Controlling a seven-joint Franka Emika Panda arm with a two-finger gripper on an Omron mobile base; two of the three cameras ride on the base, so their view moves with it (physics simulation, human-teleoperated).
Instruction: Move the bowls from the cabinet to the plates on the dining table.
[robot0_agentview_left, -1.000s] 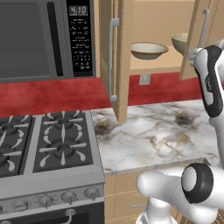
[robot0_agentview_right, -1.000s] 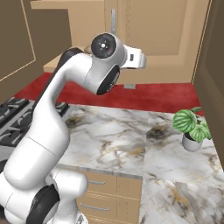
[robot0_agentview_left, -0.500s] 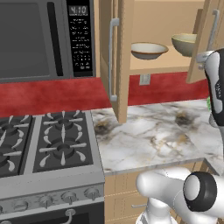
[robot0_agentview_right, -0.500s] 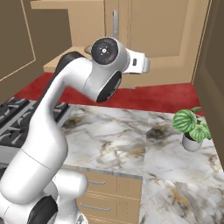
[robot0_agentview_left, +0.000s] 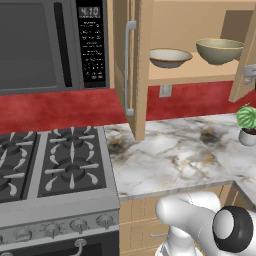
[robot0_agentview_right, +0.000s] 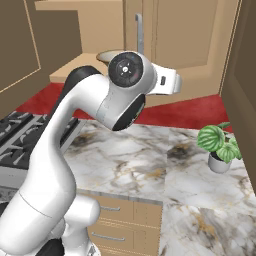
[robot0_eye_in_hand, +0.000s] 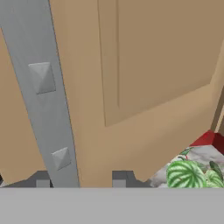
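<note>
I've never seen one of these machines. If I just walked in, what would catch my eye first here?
Probably the big white robot arm rearing over the marble counter, its hand up at a door of the tan wall cabinet. That cabinet stands open, with two bowls side by side on its shelf. On the hand view, the gripper sits at the door's long grey handle, beside a small potted plant.

Home kitchen, gas stove (robot0_agentview_left: 55, 165), microwave (robot0_agentview_left: 50, 45), marble counter (robot0_agentview_left: 175, 155), wall cabinet (robot0_agentview_left: 135, 65) w/ bowls (robot0_agentview_left: 170, 57)
</note>
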